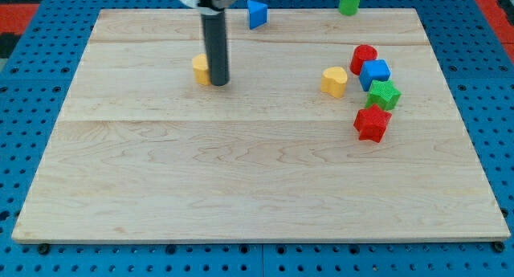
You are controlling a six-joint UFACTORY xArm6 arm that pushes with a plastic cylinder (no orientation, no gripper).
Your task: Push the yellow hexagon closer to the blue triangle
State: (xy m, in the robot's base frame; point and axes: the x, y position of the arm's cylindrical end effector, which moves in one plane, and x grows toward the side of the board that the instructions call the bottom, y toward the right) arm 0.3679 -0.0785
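A yellow hexagon (200, 69) lies on the wooden board at upper left of centre, partly hidden behind my rod. My tip (218, 83) rests on the board touching the hexagon's right side. The blue triangle (256, 14) sits at the view's top edge of the board, up and to the right of the hexagon and the tip.
A green cylinder (349, 1) stands at the top right edge. A cluster at the right holds a yellow heart (334, 81), a red cylinder (363, 58), a blue cube (375, 73), a green star-like block (384, 94) and a red star (372, 123). Blue pegboard surrounds the wooden board (241, 181).
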